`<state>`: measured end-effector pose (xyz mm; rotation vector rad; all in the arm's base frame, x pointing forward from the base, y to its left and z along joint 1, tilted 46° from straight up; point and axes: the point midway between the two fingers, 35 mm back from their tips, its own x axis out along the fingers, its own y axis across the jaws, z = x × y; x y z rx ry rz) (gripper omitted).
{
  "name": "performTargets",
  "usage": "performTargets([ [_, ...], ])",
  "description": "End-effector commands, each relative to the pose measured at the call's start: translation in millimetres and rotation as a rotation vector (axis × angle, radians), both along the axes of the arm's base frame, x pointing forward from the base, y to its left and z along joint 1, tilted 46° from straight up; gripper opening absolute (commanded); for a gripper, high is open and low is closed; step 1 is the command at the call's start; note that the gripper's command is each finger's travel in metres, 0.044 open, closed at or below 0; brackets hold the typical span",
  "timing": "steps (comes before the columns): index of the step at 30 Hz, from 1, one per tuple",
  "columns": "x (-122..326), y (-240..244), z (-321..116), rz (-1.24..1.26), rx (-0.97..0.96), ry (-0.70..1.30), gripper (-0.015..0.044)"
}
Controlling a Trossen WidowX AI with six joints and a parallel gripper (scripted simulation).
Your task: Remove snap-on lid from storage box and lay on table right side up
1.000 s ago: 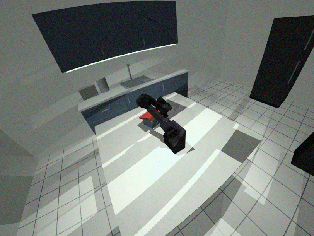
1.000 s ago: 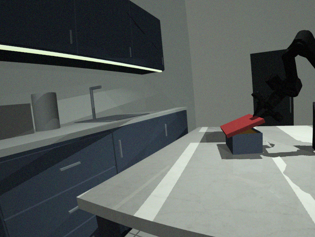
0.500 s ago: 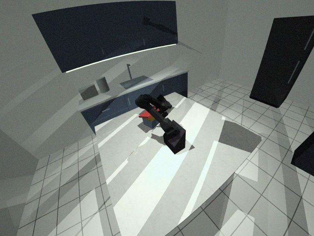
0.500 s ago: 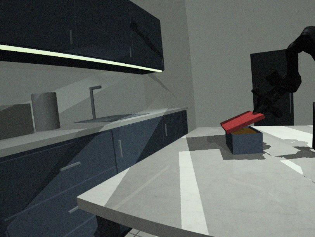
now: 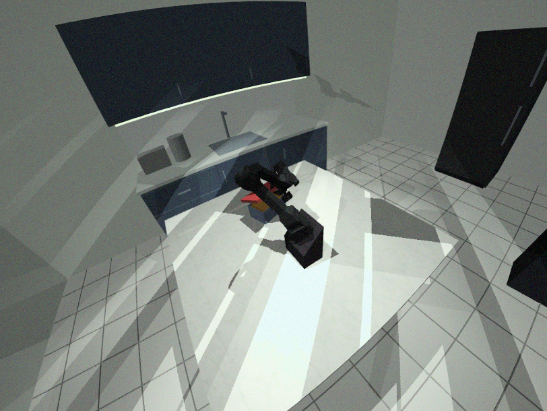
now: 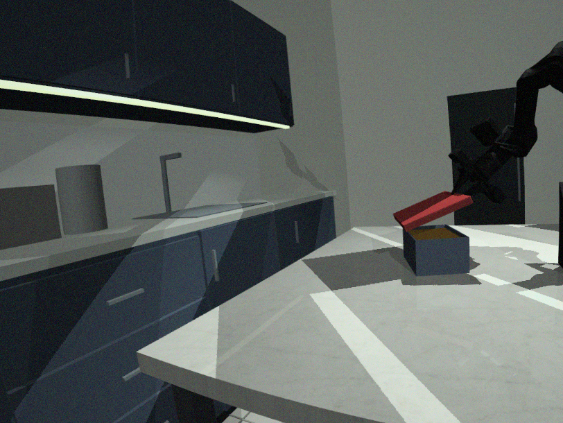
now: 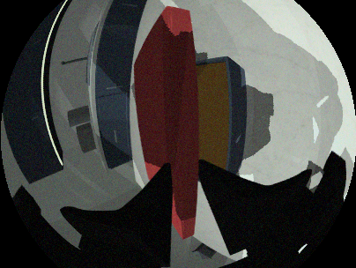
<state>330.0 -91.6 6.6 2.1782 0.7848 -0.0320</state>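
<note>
The red lid [image 5: 249,199] [image 6: 432,211] [image 7: 180,88] is off the top of the storage box and held tilted above it. In the exterior view its left end is low, by the box's left rim, and its right end is raised. Whether that low end touches the rim is unclear. My gripper [image 6: 455,191] [image 7: 184,166] is shut on the lid near its raised end, with one finger on each side. The blue box [image 5: 261,215] [image 6: 441,256] [image 7: 238,110] stands upright on the table [image 5: 212,309] [image 6: 281,364], its amber inside [image 6: 434,234] [image 7: 213,115] showing. In the top view the arm partly hides lid and box.
The arm's base [image 5: 304,243] stands on the table close to the box. Beyond the table's far edge is a counter with a sink [image 5: 238,142], a tap [image 5: 225,124] [image 6: 165,186], a grey cylinder [image 5: 178,147] [image 6: 82,200] and a grey block [image 5: 154,160] [image 6: 29,216].
</note>
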Motion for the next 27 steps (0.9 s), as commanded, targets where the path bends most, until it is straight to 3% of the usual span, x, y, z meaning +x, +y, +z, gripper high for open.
performTargets([
  [1,2.3,-8.2,8.0,-0.001,-0.014,-0.019,0.0000],
  [27,-1.4,-32.3,31.9,-0.001,-0.015,-0.018,0.0000],
])
